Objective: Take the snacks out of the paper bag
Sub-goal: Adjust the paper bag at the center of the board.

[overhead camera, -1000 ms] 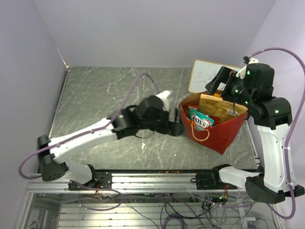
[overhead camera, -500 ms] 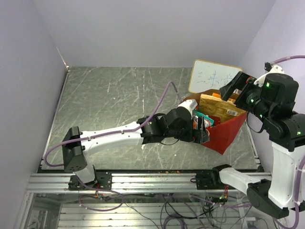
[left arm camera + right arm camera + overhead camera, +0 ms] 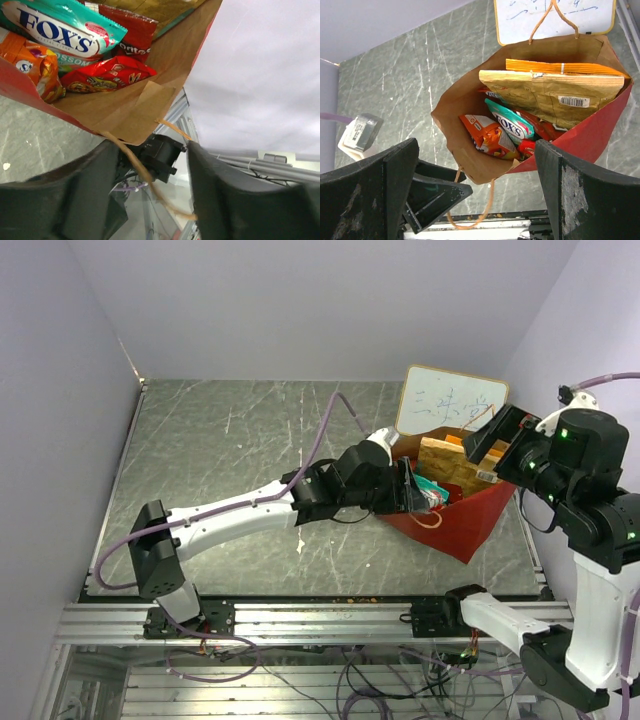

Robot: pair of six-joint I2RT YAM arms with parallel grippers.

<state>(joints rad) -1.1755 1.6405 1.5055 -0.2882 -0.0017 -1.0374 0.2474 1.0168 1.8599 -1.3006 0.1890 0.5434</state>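
Snacks (image 3: pixel 440 475) all lie inside the paper bag (image 3: pixel 470 525), none of them out on the desk (image 3: pixel 220 440). The bag stands open-mouthed at the right centre of the top view, red outside and brown kraft inside, just in front of a whiteboard (image 3: pixel 450 400) with blue writing.

Seen from the right wrist, a tan flat pack (image 3: pixel 550 92) stands upright across the upper part of the bag, with an orange pack (image 3: pixel 560 67) just behind it. Below these a teal Fox's packet (image 3: pixel 512 125) lies over an orange packet (image 3: pixel 487 135) and small red packets (image 3: pixel 540 131). The left wrist view adds a red Doritos bag (image 3: pixel 131 30) at the top of the frame, beside the teal one.

The left claw (image 3: pixel 410 490) is at the bag's left rim. Its fingers are spread, and a thin orange cord handle (image 3: pixel 140 170) runs through the gap between them, with the kraft rim just above the fingertips. I cannot tell whether either finger touches the paper.

The right claw (image 3: pixel 487 437) hovers above the bag's upper right side, spread wide and holding nothing, with the bag's open mouth framed between its fingers.
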